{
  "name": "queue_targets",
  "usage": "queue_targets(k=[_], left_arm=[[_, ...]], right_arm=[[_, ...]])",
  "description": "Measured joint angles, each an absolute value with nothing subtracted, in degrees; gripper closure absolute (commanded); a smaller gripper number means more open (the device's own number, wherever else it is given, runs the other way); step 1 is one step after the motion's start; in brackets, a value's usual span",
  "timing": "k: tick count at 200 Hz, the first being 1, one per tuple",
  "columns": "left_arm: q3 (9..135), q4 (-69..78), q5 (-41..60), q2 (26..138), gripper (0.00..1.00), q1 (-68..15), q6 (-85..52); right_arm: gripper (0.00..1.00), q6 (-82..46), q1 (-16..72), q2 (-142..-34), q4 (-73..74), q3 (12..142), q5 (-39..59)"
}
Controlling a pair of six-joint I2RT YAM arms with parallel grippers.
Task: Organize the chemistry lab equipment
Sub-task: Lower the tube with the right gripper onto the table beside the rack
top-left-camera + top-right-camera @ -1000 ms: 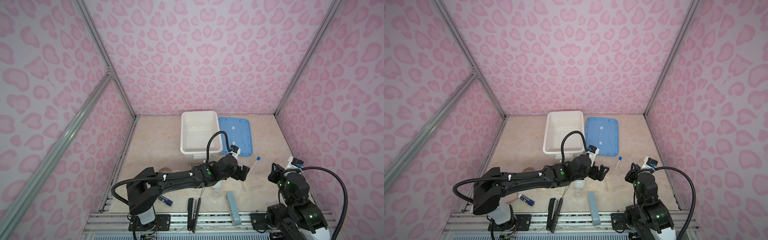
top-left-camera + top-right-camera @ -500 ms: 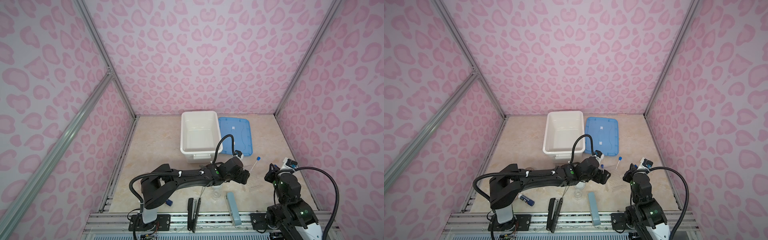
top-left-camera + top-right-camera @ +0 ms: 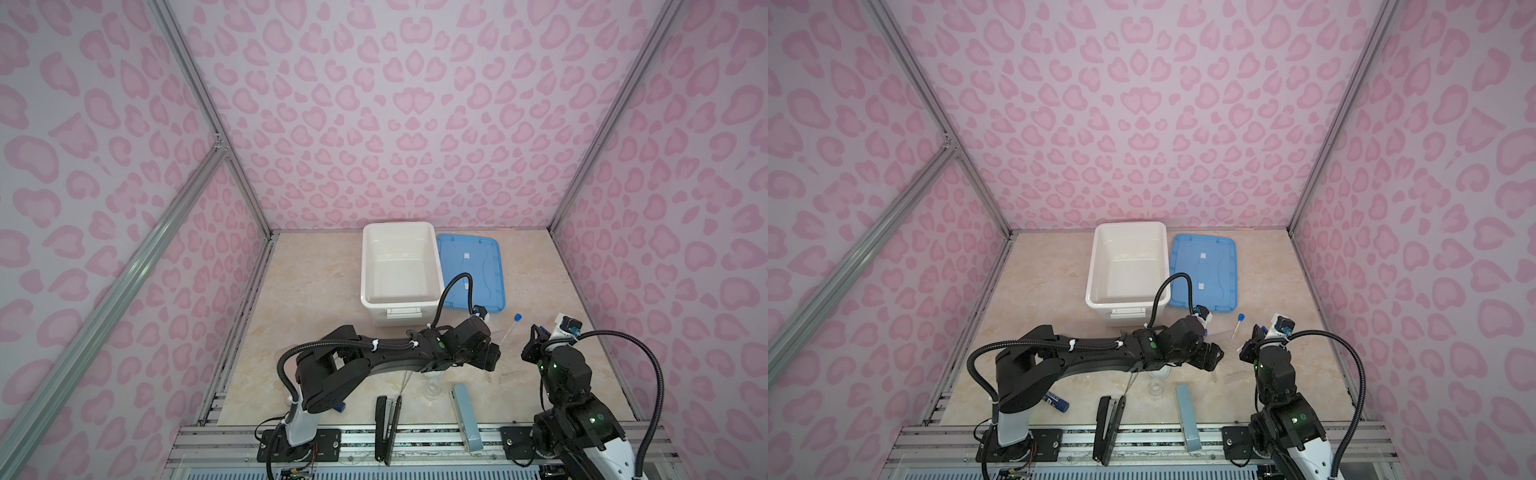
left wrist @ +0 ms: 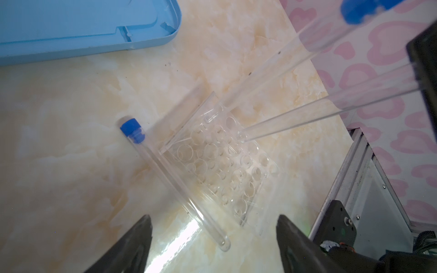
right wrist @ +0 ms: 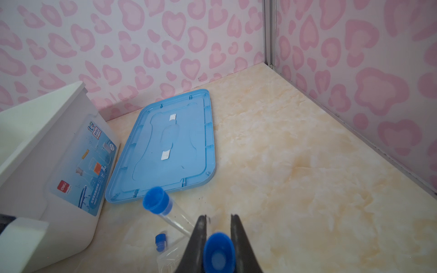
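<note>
Because the lying tube (image 4: 175, 186) rests on the surface (image 4: 71, 141) right beside the clear rack (image 4: 220, 165), with its long side pointing into the gap of the wide-spread left tool (image 4: 212, 216), the left arm is nearer. The right tool (image 5: 218, 216) pinches another blue-capped tube (image 5: 218, 254) leaning in that rack.

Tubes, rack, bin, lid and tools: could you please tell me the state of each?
white bin: open, lid off.
blue lid: flat beside the bin.
clear rack: one tube leaning in it.
leaning tube: capped, tilted in the rack.
lying tube: capped, flat beside the rack.
held tube: capped, tip at the rack.
left tool: open, holding nothing.
right tool: shut on the held tube.
</note>
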State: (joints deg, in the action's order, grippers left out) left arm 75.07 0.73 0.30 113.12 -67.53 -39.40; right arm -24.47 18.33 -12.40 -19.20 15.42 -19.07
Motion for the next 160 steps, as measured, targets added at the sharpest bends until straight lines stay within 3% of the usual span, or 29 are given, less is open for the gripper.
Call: queue_targets(k=[62,160], left_arm=[[75.83,0.78,3.05,114.93,0.24,-66.15,-40.66],[76.34,1.43,6.02,117.75,0.25,-63.81,-42.02]], right_arm=[[0.88,-24.86,25.50,-17.06,-15.16,14.24,-25.82],[0.87,-23.31,32.99,-32.91,-4.69,15.09,-35.03]])
